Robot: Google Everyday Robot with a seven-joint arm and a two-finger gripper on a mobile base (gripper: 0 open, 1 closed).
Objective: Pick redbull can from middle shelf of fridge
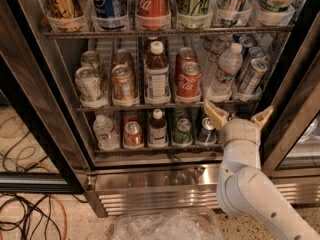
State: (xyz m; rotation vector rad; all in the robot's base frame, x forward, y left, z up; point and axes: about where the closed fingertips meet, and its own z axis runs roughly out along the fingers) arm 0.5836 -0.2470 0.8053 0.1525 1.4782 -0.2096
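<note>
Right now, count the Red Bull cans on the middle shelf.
3, in the middle shelf's rightmost lane: front redbull can, second can behind it, third can farther back; more may be hidden. The open end effector sits just below that lane.

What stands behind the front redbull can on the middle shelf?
Behind the redbull can, more similar cans show; further back is hidden. The gripper hovers open below it.
</note>
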